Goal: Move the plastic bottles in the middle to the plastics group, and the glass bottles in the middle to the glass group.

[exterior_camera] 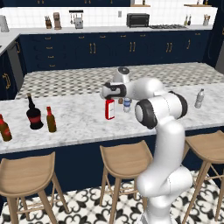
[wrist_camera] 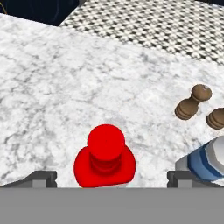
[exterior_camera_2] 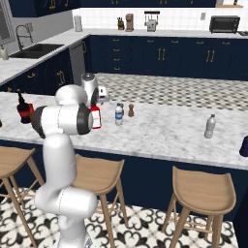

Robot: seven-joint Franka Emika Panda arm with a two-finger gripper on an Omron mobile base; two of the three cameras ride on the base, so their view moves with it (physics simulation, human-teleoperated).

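Note:
The flat-sided red bottle [exterior_camera: 110, 110] with a white label stands mid-counter. My gripper [exterior_camera: 109, 97] hangs open just above it. In the hand view its red cap [wrist_camera: 105, 154] sits between my two fingertips [wrist_camera: 42, 178], which stand wide on either side without touching it. The small blue-banded water bottle [exterior_camera: 127, 105] stands right beside it, and also shows in the hand view [wrist_camera: 204, 162]. A slim brown bottle [exterior_camera: 51, 120] stands next to the black long-necked bottle [exterior_camera: 33, 114] at the left, with a stouter brown bottle [exterior_camera: 4, 128] further left. The plain clear bottle [exterior_camera: 199, 99] stands far right.
Two small brown shakers [wrist_camera: 192, 103] [wrist_camera: 216, 118] stand just behind the red bottle and the water bottle. Wooden stools [exterior_camera: 124, 162] line the counter's near side. The marble counter [exterior_camera: 78, 124] has bare room between the middle bottles and each end group.

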